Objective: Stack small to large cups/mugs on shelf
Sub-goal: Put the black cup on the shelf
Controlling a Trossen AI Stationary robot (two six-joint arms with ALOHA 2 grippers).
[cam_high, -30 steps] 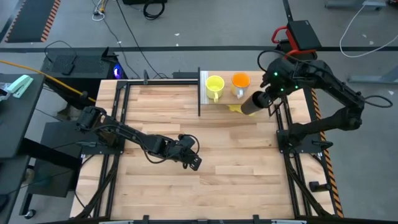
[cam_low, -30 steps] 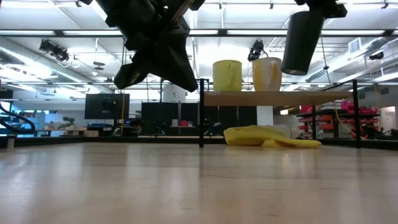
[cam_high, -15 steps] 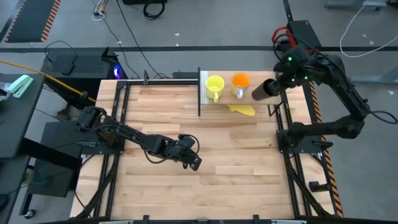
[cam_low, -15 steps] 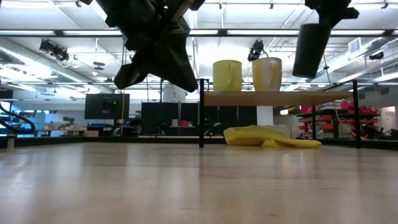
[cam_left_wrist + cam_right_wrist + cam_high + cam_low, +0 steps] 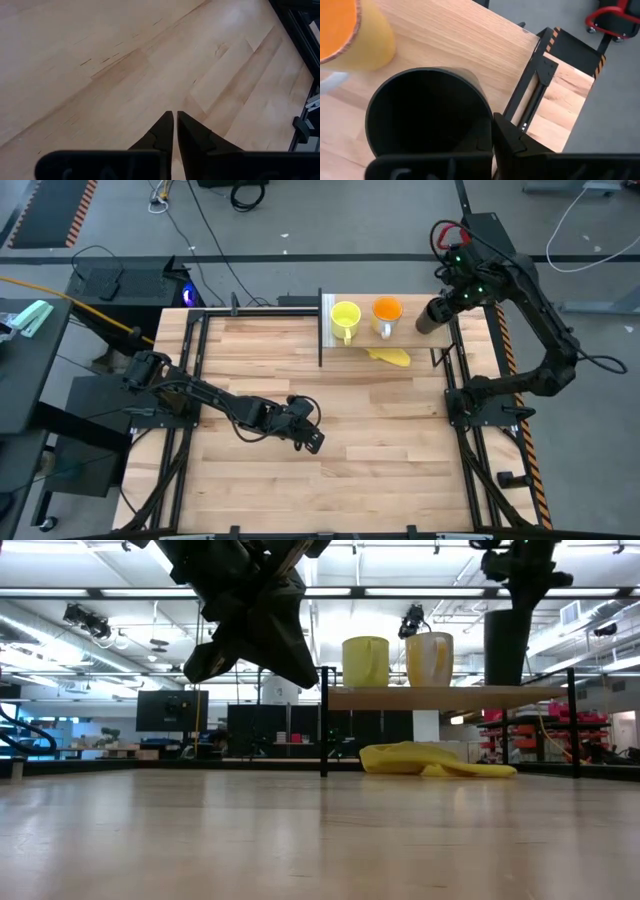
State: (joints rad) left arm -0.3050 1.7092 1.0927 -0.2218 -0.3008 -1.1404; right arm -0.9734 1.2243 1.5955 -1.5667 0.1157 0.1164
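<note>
The shelf (image 5: 450, 696) stands at the table's far right. A yellow mug (image 5: 345, 317) and an orange mug with a white handle (image 5: 386, 311) stand on it by their bases, and both show in the low view (image 5: 366, 662) (image 5: 430, 660). My right gripper (image 5: 450, 298) is shut on the black cup (image 5: 505, 646), which is upright just right of the orange mug. My left gripper (image 5: 312, 438) is shut and empty, above the table's middle. My right gripper holds the black cup by its top rim (image 5: 487, 120), on the side away from the orange mug. One finger (image 5: 510, 145) is outside the wall; the other is lost in the dark inside. The fingers point down from above. The cup is upright, its base level with the shelf board; I cannot tell whether it rests there.
A flat yellow lump (image 5: 390, 356) lies on the tabletop under the shelf's near side. The shelf's whitish end panel (image 5: 325, 310) and a black post (image 5: 323, 720) stand at its left end. Black frame rails (image 5: 455, 380) run along the table's right side.
My right gripper has carried the black cup toward the table's far right, past the orange mug. It has turned the cup from tilted to upright and lowered it to the shelf board. It has stayed shut on the cup.
</note>
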